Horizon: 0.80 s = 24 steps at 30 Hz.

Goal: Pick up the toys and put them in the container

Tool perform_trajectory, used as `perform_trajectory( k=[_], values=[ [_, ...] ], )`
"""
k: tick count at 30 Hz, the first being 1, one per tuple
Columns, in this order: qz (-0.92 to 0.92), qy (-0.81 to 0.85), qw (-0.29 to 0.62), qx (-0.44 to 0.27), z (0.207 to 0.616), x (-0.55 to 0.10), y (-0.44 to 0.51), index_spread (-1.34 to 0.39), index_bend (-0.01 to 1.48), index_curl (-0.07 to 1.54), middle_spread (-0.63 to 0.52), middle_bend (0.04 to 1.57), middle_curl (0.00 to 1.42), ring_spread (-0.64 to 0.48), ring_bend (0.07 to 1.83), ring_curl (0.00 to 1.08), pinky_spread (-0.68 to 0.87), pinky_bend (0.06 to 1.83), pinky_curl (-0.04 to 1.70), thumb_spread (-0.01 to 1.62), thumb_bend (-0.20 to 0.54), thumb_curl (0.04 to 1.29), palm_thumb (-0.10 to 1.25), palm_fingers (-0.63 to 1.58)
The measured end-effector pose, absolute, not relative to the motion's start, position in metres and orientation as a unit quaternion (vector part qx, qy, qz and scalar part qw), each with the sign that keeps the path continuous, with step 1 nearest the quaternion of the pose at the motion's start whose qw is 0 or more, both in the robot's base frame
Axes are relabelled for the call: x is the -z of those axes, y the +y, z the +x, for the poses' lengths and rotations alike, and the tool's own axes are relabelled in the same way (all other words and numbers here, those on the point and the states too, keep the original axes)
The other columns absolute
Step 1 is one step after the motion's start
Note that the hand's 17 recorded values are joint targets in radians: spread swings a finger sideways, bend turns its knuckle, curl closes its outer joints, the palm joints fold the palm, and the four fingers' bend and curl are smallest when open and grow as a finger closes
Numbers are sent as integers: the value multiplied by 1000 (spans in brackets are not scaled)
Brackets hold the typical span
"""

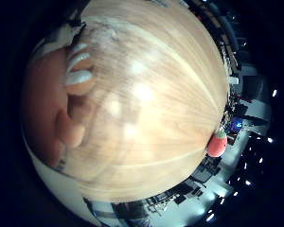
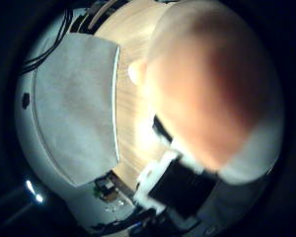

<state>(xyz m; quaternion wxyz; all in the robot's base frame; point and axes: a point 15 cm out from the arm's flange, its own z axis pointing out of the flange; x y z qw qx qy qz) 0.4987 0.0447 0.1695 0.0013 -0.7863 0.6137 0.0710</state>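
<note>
A soft pinkish-orange plush toy [image 2: 212, 84] fills much of the right thumb side palm view, close against the palm. Black and white fingers [image 2: 173, 176] of my hand curl against its lower side. The right little finger side palm view shows the same toy [image 1: 52, 104] with pale claw-like tips [image 1: 78, 71] over the wooden table [image 1: 156, 104]. A grey container [image 2: 74, 109] with a light rim lies on the table beside the toy in the thumb side view.
A small red toy-like object [image 1: 216, 144] sits at the table's edge in the little finger side view. Dark room and clutter lie beyond the table's edges.
</note>
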Motion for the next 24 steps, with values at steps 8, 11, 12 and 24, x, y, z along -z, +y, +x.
perform_trajectory(
  k=[8, 11, 12, 24],
  values=[
    [-779, 624, 21, -50, 497, -219, 28, -507, 401, 239, -421, 781, 648, -322, 1238, 485, -380, 1358, 444, 1148, 170, 383, 990, 1147],
    [-778, 626, 36, -33, 497, -245, 25, -511, 403, 265, -423, 783, 659, -323, 1235, 486, -387, 1346, 446, 1136, 152, 382, 1010, 1145],
    [-778, 626, 40, -29, 495, -255, 24, -513, 401, 275, -424, 783, 662, -327, 1234, 487, -389, 1344, 448, 1132, 148, 384, 1020, 1144],
    [-807, 582, 97, 29, 462, -373, 68, -535, 374, 377, -449, 742, 677, -341, 1212, 486, -413, 1313, 463, 1102, 76, 385, 1087, 1135]
  ],
)
